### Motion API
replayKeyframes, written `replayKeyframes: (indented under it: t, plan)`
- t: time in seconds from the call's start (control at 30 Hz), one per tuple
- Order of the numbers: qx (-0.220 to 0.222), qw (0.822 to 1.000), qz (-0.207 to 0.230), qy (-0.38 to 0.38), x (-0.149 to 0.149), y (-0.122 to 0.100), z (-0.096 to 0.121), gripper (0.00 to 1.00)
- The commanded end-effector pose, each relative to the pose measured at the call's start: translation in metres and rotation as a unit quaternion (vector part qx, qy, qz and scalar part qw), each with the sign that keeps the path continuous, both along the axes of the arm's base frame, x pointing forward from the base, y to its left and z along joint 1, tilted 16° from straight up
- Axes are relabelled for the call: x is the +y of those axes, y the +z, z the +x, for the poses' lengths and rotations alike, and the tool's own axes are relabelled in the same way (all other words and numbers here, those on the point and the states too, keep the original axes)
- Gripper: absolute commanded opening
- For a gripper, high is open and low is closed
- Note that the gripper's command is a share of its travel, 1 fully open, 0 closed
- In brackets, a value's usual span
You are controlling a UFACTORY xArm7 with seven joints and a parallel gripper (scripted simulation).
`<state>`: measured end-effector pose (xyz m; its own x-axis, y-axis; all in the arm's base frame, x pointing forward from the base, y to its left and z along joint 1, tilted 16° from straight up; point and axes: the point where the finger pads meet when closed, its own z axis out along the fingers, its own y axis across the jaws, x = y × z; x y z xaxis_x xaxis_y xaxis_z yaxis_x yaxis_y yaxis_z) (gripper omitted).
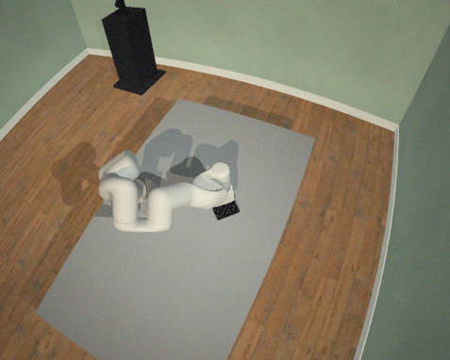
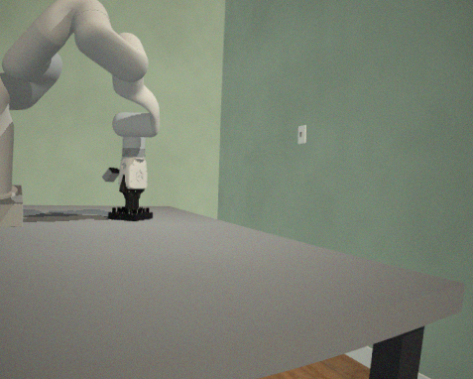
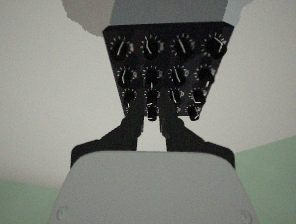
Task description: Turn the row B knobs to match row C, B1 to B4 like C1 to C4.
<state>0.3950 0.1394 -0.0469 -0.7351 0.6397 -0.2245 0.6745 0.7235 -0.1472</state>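
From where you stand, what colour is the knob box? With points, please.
The knob box (image 1: 219, 217) (image 2: 131, 217) (image 3: 138, 63) is black; the wrist view shows it best.

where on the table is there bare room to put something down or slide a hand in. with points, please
In the top view, bare tabletop shows between the knob box (image 1: 226, 210) (image 2: 131, 216) (image 3: 167, 36) and the table's right edge, and widely below box and arm (image 1: 159, 203) (image 2: 110, 45). It is crowded at the box, where the gripper (image 2: 132, 207) (image 3: 151, 98) reaches down among the knobs.
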Motion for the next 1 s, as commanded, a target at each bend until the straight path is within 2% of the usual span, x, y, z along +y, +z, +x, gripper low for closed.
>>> replayKeyframes:
  t: [0.0,0.1,0.13,0.97]
  plan:
    - [-0.001,1.0,0.001,0.001,0.0012,0.0011,0.0009,0.19]
    - [-0.001,1.0,0.001,0.001,0.0012,0.0011,0.0009,0.19]
    - [-0.001,1.0,0.001,0.001,0.0012,0.0011,0.0009,0.08]
    - [-0.001,1.0,0.001,0.001,0.0012,0.0011,0.0009,0.08]
